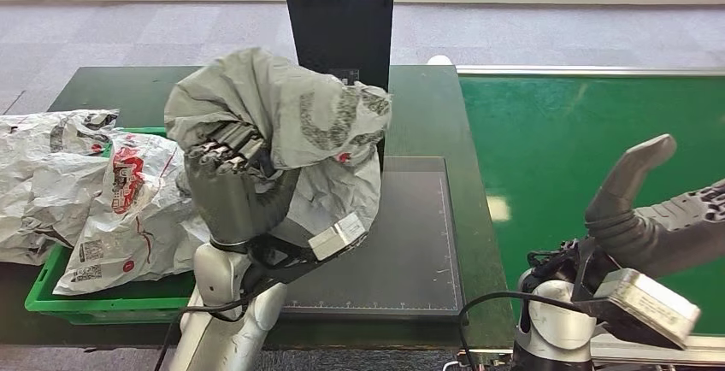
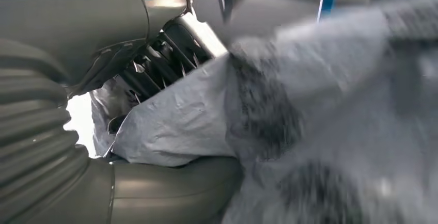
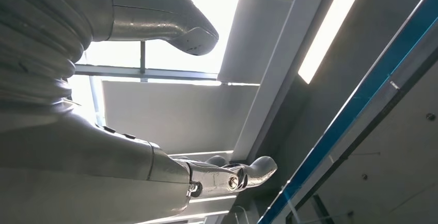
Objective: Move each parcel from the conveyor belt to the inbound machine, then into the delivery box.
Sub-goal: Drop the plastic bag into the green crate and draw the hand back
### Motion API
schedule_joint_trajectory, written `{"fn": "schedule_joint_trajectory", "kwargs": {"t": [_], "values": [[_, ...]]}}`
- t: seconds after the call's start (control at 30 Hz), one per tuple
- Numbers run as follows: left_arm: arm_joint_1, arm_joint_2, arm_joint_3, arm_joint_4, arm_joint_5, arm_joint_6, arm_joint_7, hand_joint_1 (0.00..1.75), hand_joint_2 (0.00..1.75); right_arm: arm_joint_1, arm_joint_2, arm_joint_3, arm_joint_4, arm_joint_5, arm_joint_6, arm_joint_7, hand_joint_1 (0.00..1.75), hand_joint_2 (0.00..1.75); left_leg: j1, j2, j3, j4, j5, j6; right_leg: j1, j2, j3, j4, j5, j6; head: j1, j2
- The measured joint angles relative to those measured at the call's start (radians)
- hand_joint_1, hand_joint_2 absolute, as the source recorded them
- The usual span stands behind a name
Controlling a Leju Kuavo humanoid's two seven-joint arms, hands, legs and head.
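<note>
A crumpled grey parcel bag hangs in the air above the left part of the dark scanner pad of the inbound machine, held by my left hand. The left wrist view shows the same grey parcel pressed between the thumb and the dark fingers. My right hand hovers over the near part of the green conveyor belt, palm up, fingers apart and holding nothing. The right wrist view shows the right hand against the ceiling.
A green delivery box at the near left holds several grey and white parcels. The machine's black upright post stands behind the pad. The dark table edge runs between pad and belt.
</note>
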Motion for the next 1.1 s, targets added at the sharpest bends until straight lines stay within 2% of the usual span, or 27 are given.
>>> {"fn": "schedule_joint_trajectory", "kwargs": {"t": [0.13, 0.27, 0.43, 0.6, 0.67, 0.77, 0.8, 0.9, 0.93, 1.03, 1.1], "values": [[0.017, 0.002, 0.039, -0.092, 0.006, 0.000, -0.030, 1.75, 1.75, 0.000, 0.000, 0.000, 0.000, -0.002, 0.000, 0.000, 0.00, 1.75, 0.000, 0.000, 0.000, 0.000, 0.000, 0.000, 0.000, 0.000, 0.000, 0.000, 0.000, 0.000, 0.000, 0.000], [0.042, 0.000, 0.141, -0.177, 0.106, 0.000, -0.203, 1.75, 1.75, 0.000, 0.000, 0.000, 0.002, -0.015, 0.000, 0.000, 0.00, 1.75, 0.000, 0.000, 0.000, 0.000, 0.000, 0.000, 0.000, 0.000, 0.000, 0.000, 0.000, 0.000, 0.000, 0.000], [0.037, -0.007, 0.407, -0.205, 0.309, 0.000, -0.397, 1.75, 1.75, -0.001, 0.000, -0.001, 0.011, -0.018, 0.000, 0.000, 0.00, 1.75, 0.001, 0.001, 0.000, 0.000, 0.001, -0.001, 0.001, 0.001, -0.001, 0.001, 0.000, -0.001, 0.000, 0.000], [-0.026, -0.026, 0.688, -0.159, 0.430, -0.001, -0.576, 1.75, 1.75, -0.001, 0.000, -0.001, 0.016, -0.024, 0.000, 0.000, 0.00, 1.75, 0.001, 0.001, 0.000, 0.000, 0.001, -0.002, 0.001, 0.001, -0.001, 0.002, 0.000, -0.001, 0.000, 0.000], [-0.050, -0.033, 0.781, -0.131, 0.446, -0.002, -0.619, 1.75, 1.75, 0.000, 0.000, -0.001, 0.017, -0.025, 0.000, 0.000, 0.00, 1.75, 0.001, 0.001, 0.000, 0.000, 0.001, -0.002, 0.001, 0.001, -0.001, 0.002, 0.000, -0.001, 0.000, 0.000], [-0.085, -0.040, 0.888, -0.092, 0.438, -0.002, -0.637, 1.75, 1.75, 0.000, 0.000, -0.002, 0.018, -0.025, 0.000, 0.000, 0.00, 1.75, 0.001, 0.001, 0.000, 0.000, 0.001, -0.002, 0.001, 0.001, -0.001, 0.001, 0.000, -0.001, 0.000, 0.000], [-0.098, -0.042, 0.921, -0.078, 0.431, -0.002, -0.638, 1.69, 1.75, 0.001, 0.000, -0.002, 0.018, -0.025, 0.000, 0.000, 0.00, 1.75, 0.001, 0.001, 0.000, 0.000, 0.001, -0.002, 0.001, 0.001, -0.001, 0.001, 0.000, -0.001, 0.000, 0.000], [-0.133, -0.048, 1.006, -0.042, 0.407, -0.002, -0.640, 0.38, 1.75, 0.002, 0.000, -0.005, 0.019, -0.025, 0.000, 0.000, 0.00, 1.75, 0.001, 0.001, 0.000, 0.000, 0.001, -0.002, 0.001, 0.001, -0.001, 0.001, 0.000, -0.001, 0.000, 0.000], [-0.141, -0.049, 1.030, -0.031, 0.397, -0.002, -0.641, 0.00, 1.75, 0.003, 0.000, -0.006, 0.019, -0.025, 0.000, 0.000, 0.00, 1.75, 0.001, 0.001, 0.000, 0.000, 0.001, -0.002, 0.001, 0.001, -0.001, 0.001, 0.000, -0.001, 0.000, 0.000], [-0.162, -0.052, 1.088, 0.001, 0.356, -0.002, -0.632, 0.00, 1.75, 0.005, 0.000, -0.009, 0.019, -0.025, 0.000, 0.000, 0.00, 1.75, 0.001, 0.001, 0.000, 0.000, 0.001, -0.002, 0.001, 0.001, -0.002, 0.001, 0.000, -0.001, 0.000, 0.000], [-0.171, -0.054, 1.104, 0.017, 0.294, -0.002, -0.583, 0.00, 1.75, 0.005, 0.000, -0.011, 0.019, -0.025, 0.000, 0.000, 0.00, 1.75, 0.001, 0.001, 0.000, 0.000, 0.001, -0.002, 0.001, 0.001, -0.002, 0.001, 0.000, -0.001, 0.000, 0.000]]}}
